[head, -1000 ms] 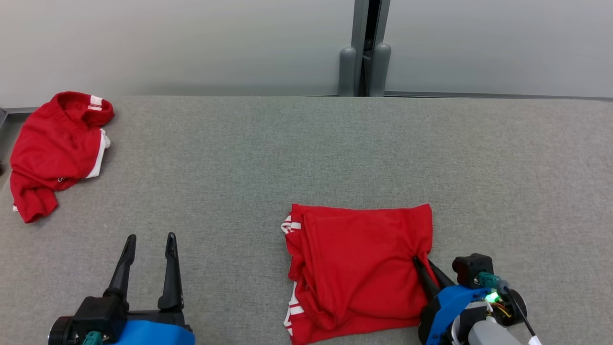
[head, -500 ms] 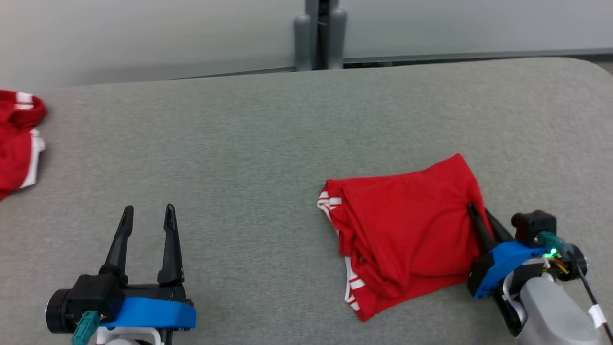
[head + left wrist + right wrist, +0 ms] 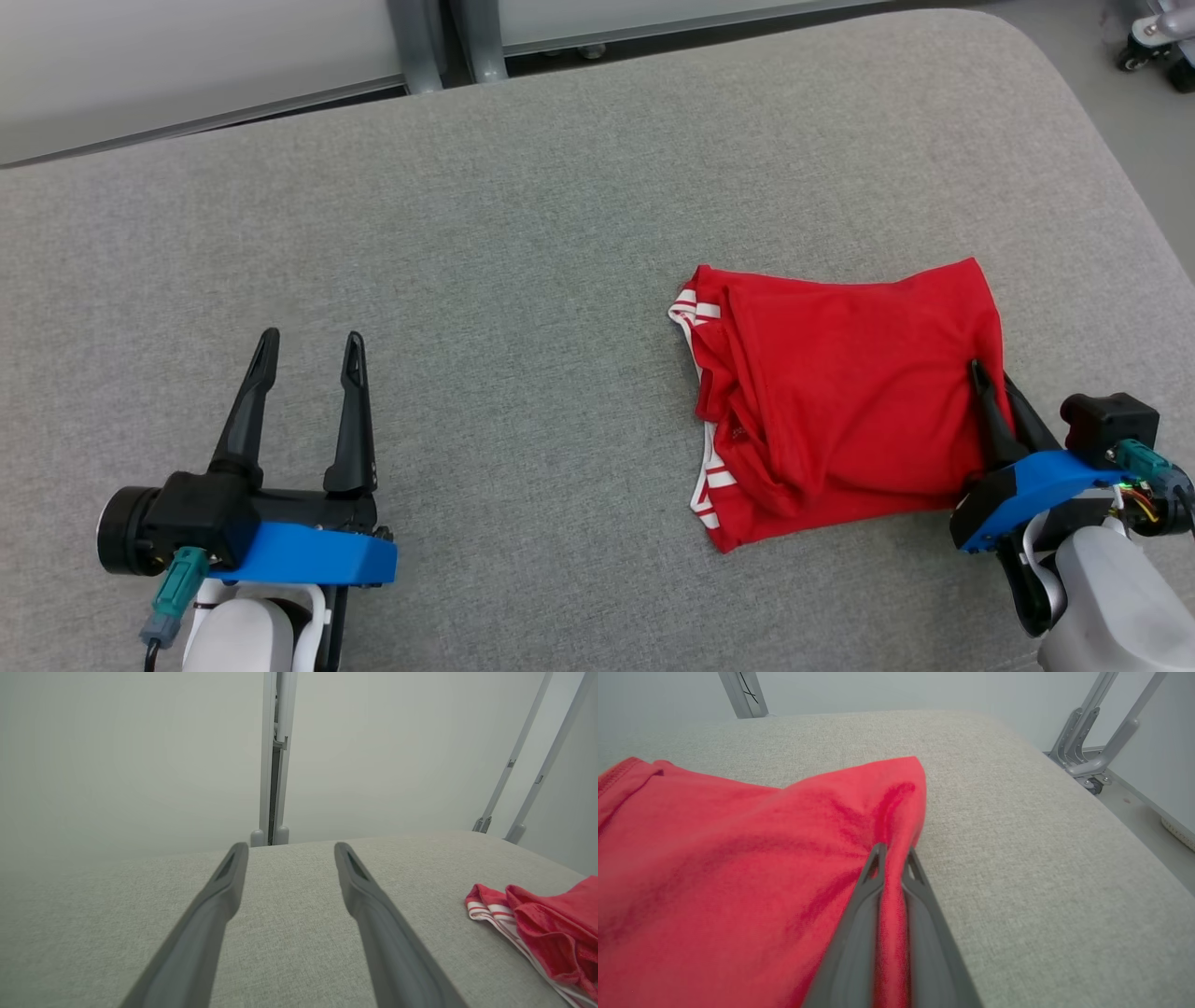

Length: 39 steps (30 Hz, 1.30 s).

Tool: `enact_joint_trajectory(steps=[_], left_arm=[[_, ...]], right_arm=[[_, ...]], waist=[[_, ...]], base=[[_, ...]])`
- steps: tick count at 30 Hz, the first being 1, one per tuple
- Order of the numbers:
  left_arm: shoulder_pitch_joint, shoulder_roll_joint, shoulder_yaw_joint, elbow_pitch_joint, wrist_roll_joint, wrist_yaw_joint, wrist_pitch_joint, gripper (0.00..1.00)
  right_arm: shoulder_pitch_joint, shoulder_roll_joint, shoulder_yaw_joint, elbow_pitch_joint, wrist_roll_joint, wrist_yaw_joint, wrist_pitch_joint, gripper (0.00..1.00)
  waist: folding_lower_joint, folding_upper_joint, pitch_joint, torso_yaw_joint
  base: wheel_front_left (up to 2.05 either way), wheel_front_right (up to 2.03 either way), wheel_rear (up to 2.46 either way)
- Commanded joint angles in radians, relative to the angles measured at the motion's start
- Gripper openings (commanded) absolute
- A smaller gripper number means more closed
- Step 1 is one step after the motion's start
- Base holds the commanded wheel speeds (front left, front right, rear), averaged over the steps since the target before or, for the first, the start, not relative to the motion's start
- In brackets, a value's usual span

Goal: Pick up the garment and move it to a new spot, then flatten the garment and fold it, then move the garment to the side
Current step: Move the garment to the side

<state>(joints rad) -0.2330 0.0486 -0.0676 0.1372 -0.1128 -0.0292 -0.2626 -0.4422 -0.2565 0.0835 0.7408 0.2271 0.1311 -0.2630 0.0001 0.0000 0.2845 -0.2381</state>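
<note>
The garment (image 3: 840, 392) is red with white stripes, folded into a rough rectangle on the right half of the grey table (image 3: 523, 243). My right gripper (image 3: 990, 375) is shut on the garment's right edge, red cloth pinched between its two dark fingers (image 3: 859, 914). In the right wrist view the garment (image 3: 738, 868) spreads left from that pinch, pulled into creases. My left gripper (image 3: 308, 347) is at the lower left, open, with nothing between its fingers (image 3: 219, 891). In the left wrist view, the garment's striped corner (image 3: 537, 924) shows at the right edge.
The table's rounded right corner (image 3: 1055, 56) lies beyond the garment, with floor and a wheeled metal frame (image 3: 1097, 732) past it. Pale panels on grey posts (image 3: 448, 37) stand behind the table's far edge.
The head camera has turned right, so the other red garment at the left has left the picture. My right gripper has stayed pinched on the folded garment's right edge while the garment shifted on the table.
</note>
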Motion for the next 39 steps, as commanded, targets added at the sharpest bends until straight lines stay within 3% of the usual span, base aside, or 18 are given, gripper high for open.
enact_joint_trajectory(steps=[1,8,13,20,30,39], left_arm=[[-0.012,0.004,-0.002,0.003,0.001,0.003,-0.003,1.00],[-0.021,0.004,0.001,-0.004,-0.004,0.008,-0.003,1.00],[-0.036,0.004,0.008,-0.020,0.012,0.004,-0.003,1.00],[-0.082,0.004,0.007,-0.037,0.036,-0.010,-0.003,1.00],[-0.172,0.004,-0.018,-0.072,0.059,-0.020,-0.003,1.00],[-0.195,0.006,-0.018,-0.082,0.073,-0.020,0.000,1.00]], right_arm=[[0.009,0.010,-0.010,-0.019,-0.007,-0.001,-0.002,0.00],[-0.028,0.021,-0.023,-0.071,-0.026,-0.001,-0.002,0.00],[-0.120,-0.009,-0.020,-0.084,-0.036,-0.001,-0.002,0.00],[-0.315,-0.117,-0.033,-0.050,-0.047,-0.001,-0.002,0.00],[-0.542,-0.345,-0.153,0.106,-0.027,-0.001,-0.001,0.00],[-0.615,-0.406,-0.179,0.197,-0.048,-0.001,-0.001,0.00]], waist=[[-0.0001,0.0000,0.008,-0.010],[-0.0001,0.0000,0.020,0.009],[-0.0001,0.0000,0.066,0.022],[-0.0001,0.0000,0.169,0.047],[-0.0001,0.0000,0.319,0.110],[-0.0001,0.0000,0.369,0.131]], base=[[0.00,0.00,0.00],[0.00,0.00,0.00],[0.00,0.00,0.00],[0.00,0.00,0.00],[0.00,0.00,0.00],[0.00,0.00,0.00]])
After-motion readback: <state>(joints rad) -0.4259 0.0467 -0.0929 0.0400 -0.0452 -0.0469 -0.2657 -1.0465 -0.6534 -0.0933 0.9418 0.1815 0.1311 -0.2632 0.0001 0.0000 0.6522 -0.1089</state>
